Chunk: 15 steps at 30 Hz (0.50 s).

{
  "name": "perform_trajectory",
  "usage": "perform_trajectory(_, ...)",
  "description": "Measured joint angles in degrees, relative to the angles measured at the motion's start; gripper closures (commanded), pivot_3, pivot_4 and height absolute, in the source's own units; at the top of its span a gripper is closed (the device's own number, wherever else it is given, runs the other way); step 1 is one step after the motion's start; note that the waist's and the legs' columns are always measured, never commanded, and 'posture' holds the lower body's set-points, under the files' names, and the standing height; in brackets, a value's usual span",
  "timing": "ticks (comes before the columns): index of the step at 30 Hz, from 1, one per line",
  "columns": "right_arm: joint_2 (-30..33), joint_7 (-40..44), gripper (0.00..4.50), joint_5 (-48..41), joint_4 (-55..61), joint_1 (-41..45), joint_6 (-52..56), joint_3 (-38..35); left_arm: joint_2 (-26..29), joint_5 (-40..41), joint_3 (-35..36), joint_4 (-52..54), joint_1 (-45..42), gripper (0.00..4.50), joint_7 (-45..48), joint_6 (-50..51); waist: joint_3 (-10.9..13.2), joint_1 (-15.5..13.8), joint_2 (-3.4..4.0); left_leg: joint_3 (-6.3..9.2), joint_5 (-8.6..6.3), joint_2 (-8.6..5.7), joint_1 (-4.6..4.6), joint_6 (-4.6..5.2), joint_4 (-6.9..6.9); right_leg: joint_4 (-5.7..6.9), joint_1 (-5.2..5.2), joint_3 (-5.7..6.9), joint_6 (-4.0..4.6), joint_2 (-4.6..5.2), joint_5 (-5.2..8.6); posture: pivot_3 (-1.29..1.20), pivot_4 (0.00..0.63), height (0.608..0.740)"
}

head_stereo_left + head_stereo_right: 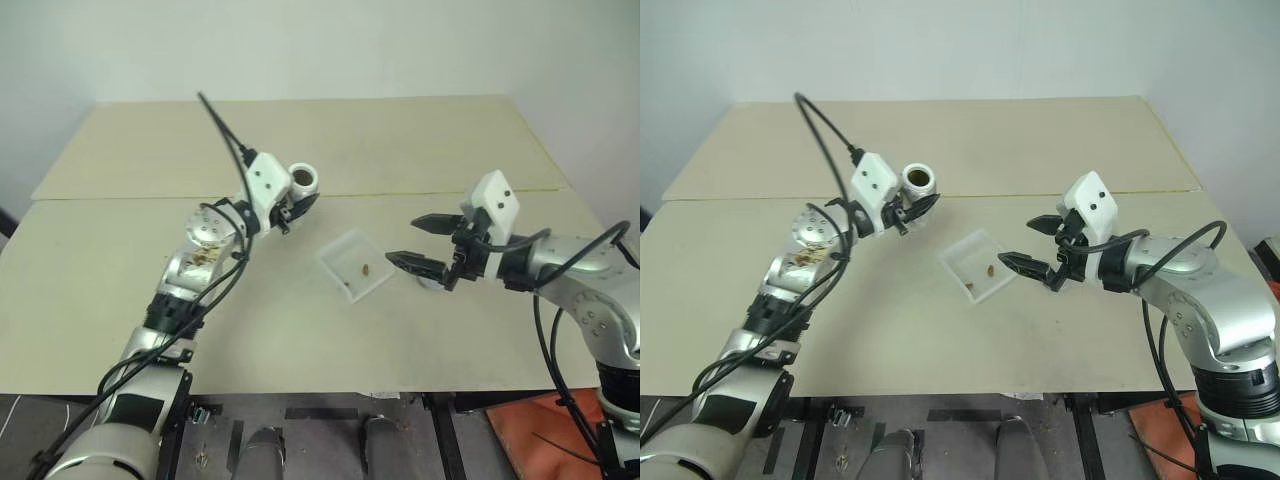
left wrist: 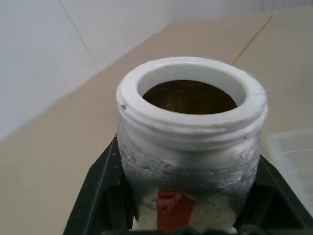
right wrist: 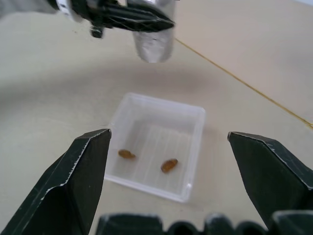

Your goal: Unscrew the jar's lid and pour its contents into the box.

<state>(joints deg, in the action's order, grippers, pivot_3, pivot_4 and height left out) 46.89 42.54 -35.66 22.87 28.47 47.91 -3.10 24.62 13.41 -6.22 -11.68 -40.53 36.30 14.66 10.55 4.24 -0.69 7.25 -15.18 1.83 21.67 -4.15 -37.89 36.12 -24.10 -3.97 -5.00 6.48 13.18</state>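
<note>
My left gripper [image 1: 298,207] is shut on the jar [image 1: 303,180], holding it upright above the table, up and to the left of the box. The jar [image 2: 190,147] has a white threaded rim, an open mouth and a red label mark between the black fingers [image 2: 98,196]. The box [image 1: 355,265] is a clear shallow tray lying on the table between the arms. Two small brownish bits, the contents [image 3: 169,165], lie inside it. My right gripper [image 1: 402,240] hangs open just right of the box, holding nothing. A small pale round shape [image 1: 430,283] under it may be the lid.
The beige table [image 1: 300,130] has a seam running across it behind the jar. Its front edge [image 1: 300,390] is close to me. A black cable [image 1: 222,128] loops up from the left wrist. Something orange [image 1: 545,435] lies on the floor at the lower right.
</note>
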Motion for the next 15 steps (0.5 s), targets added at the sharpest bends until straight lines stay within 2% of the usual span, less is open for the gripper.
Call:
perform_trajectory(5, 0.85, 2.29, 0.02, 0.73, -0.11, -0.08, -0.70, 0.02, -0.49, 0.46, 2.25, 0.88, 6.39, 2.50, -0.02, 1.31, 0.00, -0.23, 0.00, 0.01, 0.00, 0.00, -0.04, 0.00, 0.00, -0.03, 0.02, -0.01, 0.04, -0.01, 0.02, 0.00, 0.150, 0.740)
perform_trajectory(12, 1.46, 3.56, 0.02, 0.61, 0.28, -1.10, -0.72, -0.57, -2.52, -0.37, 4.26, -0.30, 8.21, 2.50, -1.38, -2.11, 0.00, -0.65, -0.01, -0.01, 0.00, -0.01, -0.03, 0.00, 0.00, -0.05, 0.03, -0.01, 0.04, 0.00, 0.02, 0.00, 0.150, 0.740)
perform_trajectory(14, 1.87, 3.55, 0.00, 0.62, 0.30, -1.63, -0.71, -0.99, -2.55, -1.11, 4.33, -0.56, 8.81, 1.78, -1.64, -2.61, -0.01, -0.66, -0.01, -0.01, 0.00, -0.01, -0.04, 0.00, 0.00, -0.05, 0.03, -0.01, 0.04, 0.00, 0.02, 0.00, 0.150, 0.740)
perform_trajectory(15, 1.92, 3.53, 0.00, 0.61, 0.31, -1.77, -0.71, -1.20, -2.52, -1.62, 4.30, -0.58, 8.96, 1.58, -1.64, -3.10, -0.01, -0.65, -0.01, -0.01, 0.00, -0.01, -0.05, 0.00, 0.00, -0.06, 0.04, -0.01, 0.04, 0.00, 0.02, 0.00, 0.150, 0.740)
